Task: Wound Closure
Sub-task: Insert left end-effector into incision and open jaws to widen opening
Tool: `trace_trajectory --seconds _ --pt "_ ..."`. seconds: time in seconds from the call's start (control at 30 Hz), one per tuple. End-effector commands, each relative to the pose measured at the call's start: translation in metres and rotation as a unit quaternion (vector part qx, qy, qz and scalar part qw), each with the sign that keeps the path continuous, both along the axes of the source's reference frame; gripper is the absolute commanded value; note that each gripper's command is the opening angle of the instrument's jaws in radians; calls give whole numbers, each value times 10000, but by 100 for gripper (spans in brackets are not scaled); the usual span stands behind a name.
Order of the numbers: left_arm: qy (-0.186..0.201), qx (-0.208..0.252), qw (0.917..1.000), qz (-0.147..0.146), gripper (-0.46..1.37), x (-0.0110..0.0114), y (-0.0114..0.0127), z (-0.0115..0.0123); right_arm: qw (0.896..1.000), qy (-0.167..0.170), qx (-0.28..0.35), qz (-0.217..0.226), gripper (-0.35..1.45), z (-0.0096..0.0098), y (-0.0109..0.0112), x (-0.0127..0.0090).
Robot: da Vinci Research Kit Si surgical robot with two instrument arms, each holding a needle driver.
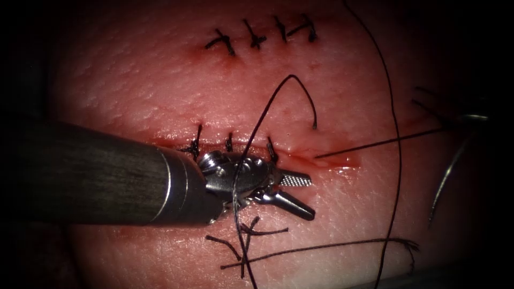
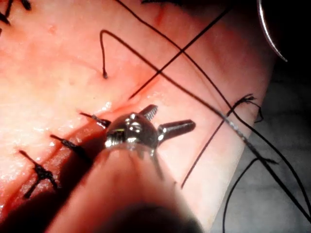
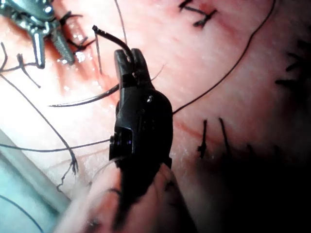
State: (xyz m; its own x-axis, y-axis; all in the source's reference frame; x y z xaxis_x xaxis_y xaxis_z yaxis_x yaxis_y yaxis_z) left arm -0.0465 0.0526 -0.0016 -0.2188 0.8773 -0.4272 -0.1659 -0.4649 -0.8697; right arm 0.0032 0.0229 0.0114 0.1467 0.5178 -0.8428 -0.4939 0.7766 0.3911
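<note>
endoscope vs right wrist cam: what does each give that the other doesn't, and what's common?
Endoscope adds: the shaft behind the left tool, coming in from the left, and the needle as a full curve right of the cut, apparently clear of the tissue.
Right wrist adds: the right tool close up, jaws shut on the needle, seemingly near its thread end.
Shared: the left tool by the cut, jaws open and holding nothing; loose thread; finished stitches.
</note>
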Motion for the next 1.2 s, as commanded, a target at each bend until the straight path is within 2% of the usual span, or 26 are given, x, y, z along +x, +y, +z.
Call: trace_trajectory --seconds 0.03,0.13,0.2,0.23,0.27,0.37,0.43,0.6,0.67,0.77,0.97,1.2 --pt "321 -86 9993 165 40 0 2 4 10000 -4 4 4 -35 0 0 2" --pt "762 -248 9959 430 41 -2 5 16 10000 31 12 -36 -35 0 -1 9" --pt "865 -329 9946 464 35 -3 7 24 10000 58 13 -55 -35 0 -1 13" --pt "881 -333 9944 476 24 -3 8 29 10000 61 14 -54 -35 0 -1 15" --pt "876 -331 9944 484 20 -4 8 31 10000 62 14 -55 -35 0 -1 15" --pt "885 -353 9943 488 -22 -6 11 40 10000 61 15 -51 -35 1 0 17" --pt "957 -368 9934 523 -35 -7 12 45 10000 60 15 -50 -35 1 0 17" --pt "1333 -534 9866 776 -35 -10 13 55 10000 62 16 -53 -35 1 0 16" --pt "1582 -719 9806 904 -35 -12 13 59 10000 62 17 -54 -35 1 0 16" --pt "1769 -966 9756 875 -35 -17 17 65 10000 59 17 -49 -35 2 1 17" --pt "2114 -964 9678 963 -35 -23 21 78 10000 64 14 -49 -35 3 1 19" --pt "2289 -1003 9638 931 -35 -21 28 100 9999 88 12 -81 -35 4 -1 24"
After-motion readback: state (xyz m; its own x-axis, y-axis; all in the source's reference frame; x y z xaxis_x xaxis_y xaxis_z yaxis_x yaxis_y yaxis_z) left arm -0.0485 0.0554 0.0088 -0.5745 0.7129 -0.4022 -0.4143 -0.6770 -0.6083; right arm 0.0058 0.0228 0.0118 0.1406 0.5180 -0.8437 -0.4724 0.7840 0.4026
